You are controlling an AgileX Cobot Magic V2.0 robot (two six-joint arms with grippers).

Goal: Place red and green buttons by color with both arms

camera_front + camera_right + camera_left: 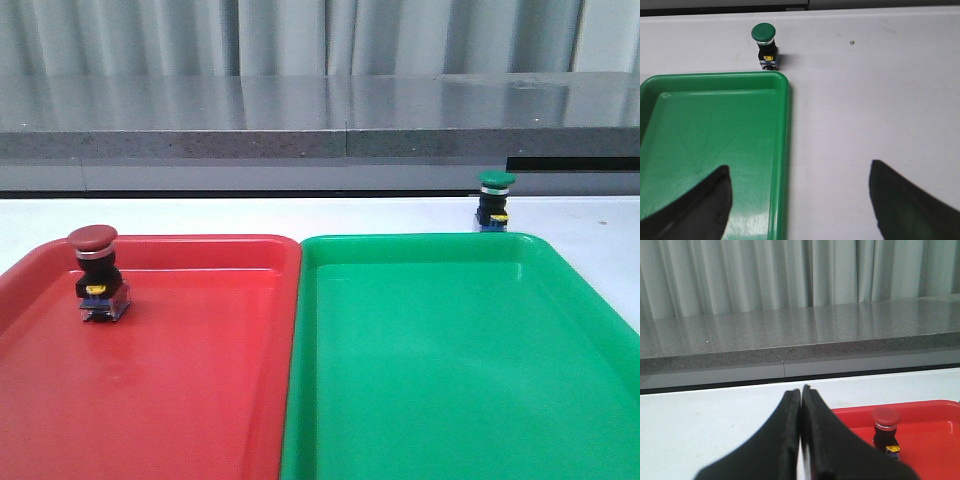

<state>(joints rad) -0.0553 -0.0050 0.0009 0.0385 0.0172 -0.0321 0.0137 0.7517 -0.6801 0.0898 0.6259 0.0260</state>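
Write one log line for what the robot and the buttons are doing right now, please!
red button: standing in red tray | green button: on table behind green tray, not in it | left gripper: shut, empty | right gripper: open, empty

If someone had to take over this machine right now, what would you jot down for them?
Left gripper: shut, holding nothing, held level in the air to the left of the red tray.
Right gripper: open, empty, above the green tray's right edge.
Red button: upright inside the red tray, far left corner. Done.
Green button: upright on the white table, just beyond the green tray's far rim. Not done.
Left to do: the right arm picks up the green button and sets it in the green tray.
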